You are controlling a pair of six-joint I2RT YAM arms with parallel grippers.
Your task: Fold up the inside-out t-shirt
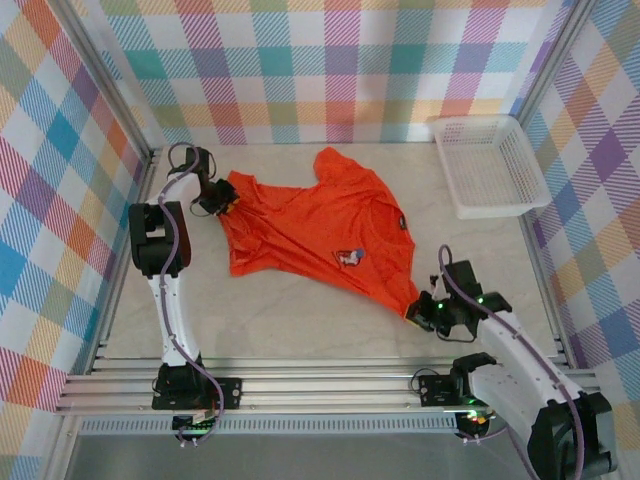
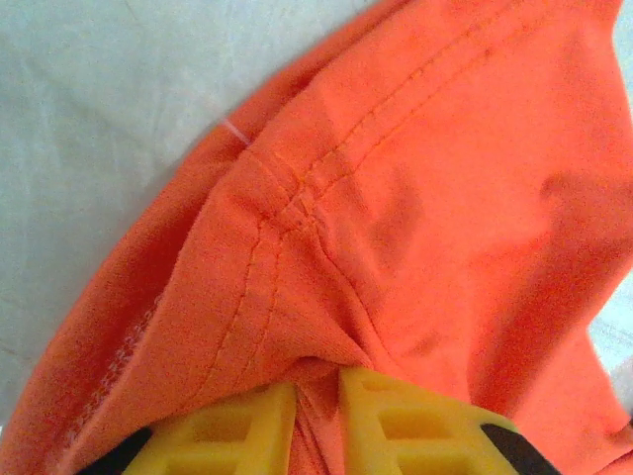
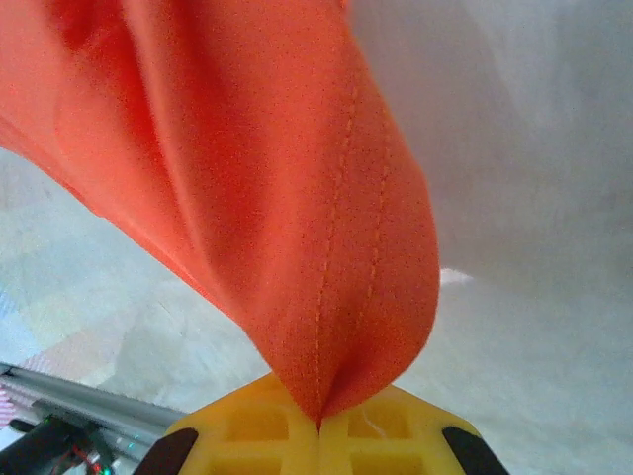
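The inside-out t-shirt (image 1: 315,230), bright orange with a small cartoon print, lies spread across the middle of the table. My left gripper (image 1: 222,203) is shut on the shirt's left edge; in the left wrist view its yellow fingers (image 2: 415,421) pinch a bunch of seamed orange cloth (image 2: 396,198). My right gripper (image 1: 424,311) is shut on the shirt's lower right corner. Through the right wrist camera the hemmed fabric (image 3: 297,198) rises out of the closed yellow fingers (image 3: 257,426), lifted off the table.
A white mesh basket (image 1: 489,163) stands at the back right corner. Checked cloth walls (image 1: 60,150) enclose the table on three sides. An aluminium rail (image 1: 300,385) runs along the near edge by the arm bases.
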